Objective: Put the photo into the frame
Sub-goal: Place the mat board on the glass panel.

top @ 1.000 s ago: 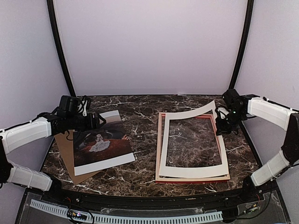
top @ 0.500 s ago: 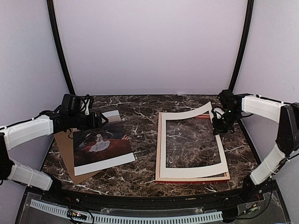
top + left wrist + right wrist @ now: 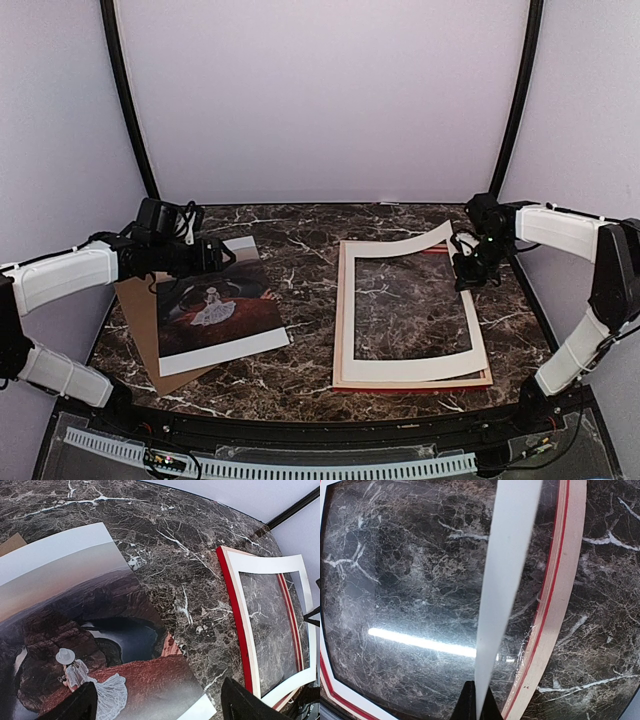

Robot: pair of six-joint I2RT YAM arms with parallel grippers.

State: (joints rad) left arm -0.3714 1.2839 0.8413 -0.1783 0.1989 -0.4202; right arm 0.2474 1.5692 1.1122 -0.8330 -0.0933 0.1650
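- Currently, the frame [image 3: 339, 320] lies flat on the marble table [image 3: 300, 372] and serves as the reference for every position below.
- Frame detail: pale rails show in the top view. The left wrist view shows red along the left rail.
- The white mat [image 3: 412, 368] rests on top of the frame, with its cut-out window over the frame's opening.
- Mat attitude: the near edge lies down on the frame. The far-right corner is raised off it, so the far edge bows upward.
- The right gripper [image 3: 463, 262] sits at the far-right corner of the frame, clenched on the raised part of the mat.
- In the right wrist view its fingers pinch the mat edge-on, as a thin white strip above the frame's glossy centre.
- The photo [image 3: 215, 305] lies flat on the table, well to the left of the frame and not touching it.
- Photo detail: it lies print side up, with the white-dressed figure visible, and is turned slightly out of square with the frame.
- The brown backing board [image 3: 138, 318] lies under the photo and protrudes on the side away from the frame.
- The left gripper [image 3: 218, 256] hangs over the far part of the photo, left of the frame, with its jaws spread wide and nothing between them.
- There is no contact between the left gripper and the photo.
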